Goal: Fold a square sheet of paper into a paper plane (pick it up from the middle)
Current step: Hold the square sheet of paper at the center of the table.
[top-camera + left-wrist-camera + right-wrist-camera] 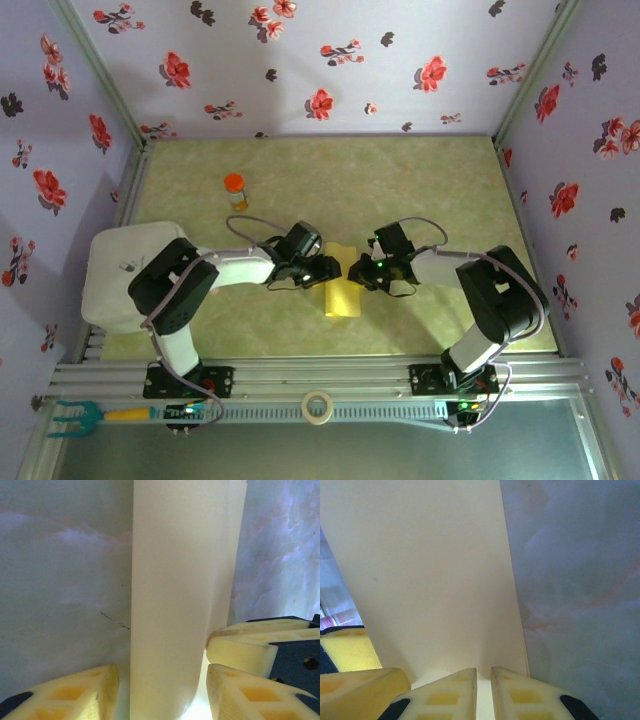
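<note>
While 2 arms (240, 265) (455, 268) flank 1 sheet (342, 298) (folded), 1 btl (235, 190) stands apart.

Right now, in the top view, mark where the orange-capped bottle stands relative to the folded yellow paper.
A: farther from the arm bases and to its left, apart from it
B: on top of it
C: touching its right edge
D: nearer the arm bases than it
A: the orange-capped bottle stands well beyond and to the left of the folded yellow paper, not touching it.
</note>
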Tool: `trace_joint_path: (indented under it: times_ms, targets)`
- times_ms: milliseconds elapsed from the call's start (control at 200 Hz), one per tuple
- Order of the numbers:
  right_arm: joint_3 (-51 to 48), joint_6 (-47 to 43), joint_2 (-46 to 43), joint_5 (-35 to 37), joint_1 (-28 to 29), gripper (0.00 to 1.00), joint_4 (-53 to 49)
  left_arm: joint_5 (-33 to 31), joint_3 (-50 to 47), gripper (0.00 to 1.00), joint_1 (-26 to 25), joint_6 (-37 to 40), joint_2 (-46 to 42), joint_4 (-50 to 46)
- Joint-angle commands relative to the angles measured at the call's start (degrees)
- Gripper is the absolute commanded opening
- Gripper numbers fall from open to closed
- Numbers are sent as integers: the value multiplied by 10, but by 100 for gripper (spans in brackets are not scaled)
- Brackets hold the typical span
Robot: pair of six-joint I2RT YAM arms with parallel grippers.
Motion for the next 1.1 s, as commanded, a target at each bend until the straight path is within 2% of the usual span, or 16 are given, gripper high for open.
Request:
trace_joint_path:
  times_ms: [0,165,330,460,550,735,1095]
  targets:
    - [-16,16,-9,16,-1,19,4,4,14,49,-4,17,18,-20]
    - [-14,28,-20,5,-1,24,23,-11,19,47,-4,19,24,-45]
    - [-3,38,-75,3,-6,33,24,-34,26,44,-4,19,28,-75]
    - [19,-4,-152,102,-18,33,-108,-42,29,44,-4,20,26,-90]
    - [10,-7,-200,143,-39,33,-151,-53,29,44,-4,17,24,-98]
    - [-41,21,-252,136,-82,33,-130,-64,35,40,-4,16,24,-112]
    - [-61,37,-236,110,-86,33,-100,-95,37,42,-5,9,18,-130]
